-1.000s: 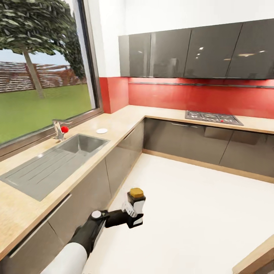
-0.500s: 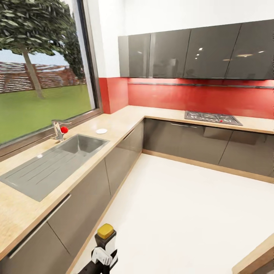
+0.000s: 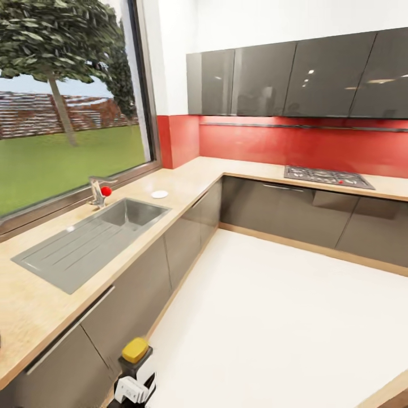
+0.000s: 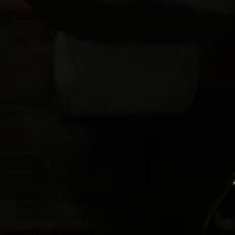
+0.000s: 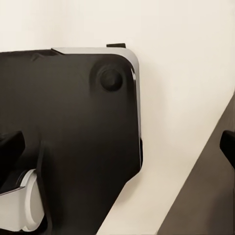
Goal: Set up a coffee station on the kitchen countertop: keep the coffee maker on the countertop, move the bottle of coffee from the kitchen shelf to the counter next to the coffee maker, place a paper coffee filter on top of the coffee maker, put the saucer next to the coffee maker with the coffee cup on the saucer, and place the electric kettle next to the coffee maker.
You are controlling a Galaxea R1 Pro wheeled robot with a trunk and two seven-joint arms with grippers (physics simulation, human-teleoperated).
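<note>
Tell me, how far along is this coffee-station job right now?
Early on. Nothing looks finished: on the light-wood countertop by the steel sink there is just a small flat white disc, possibly the saucer. In hand: the left gripper holds the dark brown, yellow-capped coffee bottle low beside the grey cabinets. Left: setting the bottle down, plus the other items.
</note>
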